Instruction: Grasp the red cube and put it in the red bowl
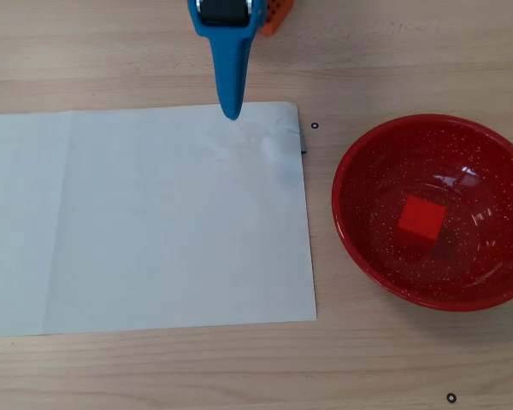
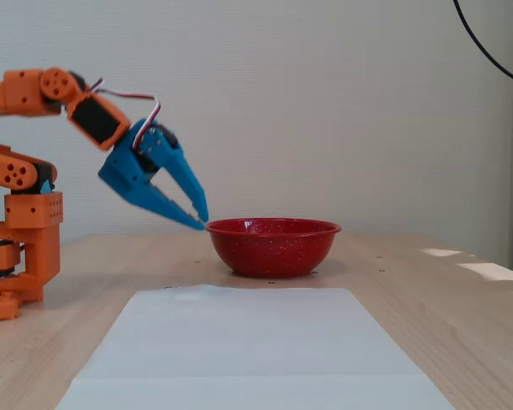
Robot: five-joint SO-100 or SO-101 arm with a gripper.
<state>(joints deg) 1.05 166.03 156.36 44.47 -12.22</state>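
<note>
Overhead view: red cube (image 1: 421,218) lies inside the red bowl (image 1: 359,162), near the counter's (image 1: 385,367) right edge. Gripper (image 1: 232,111) hangs by the far edge, over the white paper sheet's (image 1: 154,222) far margin, holding nothing.

Fixed view: gripper (image 2: 200,217) sits well clear of the counter, jaws closed and empty, tips level with the bowl's (image 2: 274,249) rim. Placement looks done; likely only a pull-back to rest is left.

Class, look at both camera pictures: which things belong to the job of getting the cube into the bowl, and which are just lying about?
Part of the job:
- red cube, already inside the bowl
- red bowl
- claw, closed and empty

Just lying about:
- white paper sheet
- wooden table
</note>
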